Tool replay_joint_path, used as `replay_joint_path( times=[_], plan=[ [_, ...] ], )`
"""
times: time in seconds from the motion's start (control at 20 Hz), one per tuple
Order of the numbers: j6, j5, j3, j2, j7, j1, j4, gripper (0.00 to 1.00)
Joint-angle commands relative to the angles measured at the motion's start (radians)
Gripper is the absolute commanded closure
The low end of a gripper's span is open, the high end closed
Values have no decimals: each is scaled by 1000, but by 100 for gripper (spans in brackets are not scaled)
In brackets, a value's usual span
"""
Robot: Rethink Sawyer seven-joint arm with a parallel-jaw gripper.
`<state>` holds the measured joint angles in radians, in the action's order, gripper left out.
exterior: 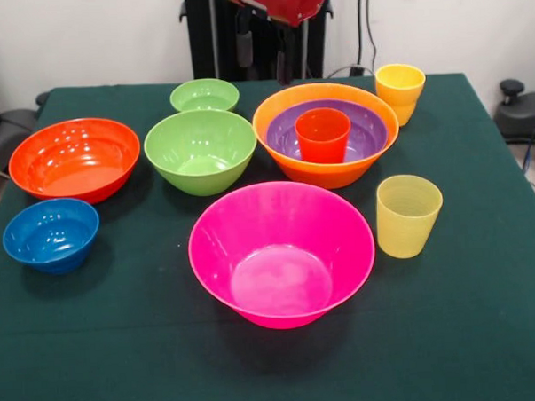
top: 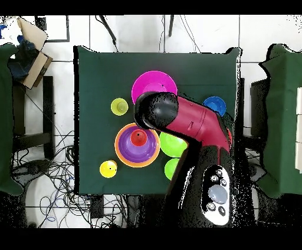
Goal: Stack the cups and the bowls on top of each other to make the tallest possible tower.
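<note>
The tower's base, the large orange bowl (exterior: 328,173) (top: 120,147), holds the shallow purple bowl (exterior: 364,132) (top: 127,145) with the red-orange cup (exterior: 322,134) (top: 138,138) upright inside. The large pink bowl (exterior: 281,253) (top: 154,82) stands in front of it. The medium green bowl (exterior: 200,150) (top: 172,145), small green bowl (exterior: 204,95) (top: 171,168), red-orange bowl (exterior: 74,158) and small blue bowl (exterior: 50,232) (top: 214,105) stand apart. A yellow cup (exterior: 399,92) (top: 108,168) and a paler yellow cup (exterior: 408,215) (top: 119,107) stand upright. My gripper (exterior: 284,62) hangs high above the gap between the orange and pink bowls.
The dark green table (exterior: 486,315) carries everything. In the overhead view the red arm (top: 194,124) covers the red-orange bowl and part of the pink bowl. Chairs and cables lie around the table.
</note>
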<state>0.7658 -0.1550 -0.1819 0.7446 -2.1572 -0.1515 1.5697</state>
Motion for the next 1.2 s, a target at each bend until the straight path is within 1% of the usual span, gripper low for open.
replay_joint_path(
  times=[0.05, 0.1, 0.15, 0.2, 0.25, 0.3, 0.45, 0.55, 0.7, 0.75, 0.85, 0.95, 1.05, 1.2],
  plan=[
    [-41, 105, 144, 41, 253, -124, 50, 0],
    [-57, 113, 142, -2, 235, -141, 10, 0],
    [-62, 122, 149, -28, 226, -151, -21, 0],
    [-67, 134, 152, -75, 205, -158, -76, 0],
    [-65, 141, 156, -100, 187, -160, -107, 0],
    [-71, 152, 154, -137, 161, -157, -158, 0],
    [-70, 171, 169, -197, 143, -166, -244, 0],
    [-50, 186, 189, -229, 167, -181, -303, 0],
    [5, 202, 251, -273, 256, -226, -388, 0],
    [16, 211, 261, -281, 269, -231, -409, 0],
    [70, 224, 303, -305, 325, -254, -464, 0],
    [145, 249, 331, -332, 387, -264, -544, 0],
    [184, 265, 361, -343, 434, -274, -585, 0],
    [212, 277, 406, -356, 495, -286, -610, 0]
  ],
)
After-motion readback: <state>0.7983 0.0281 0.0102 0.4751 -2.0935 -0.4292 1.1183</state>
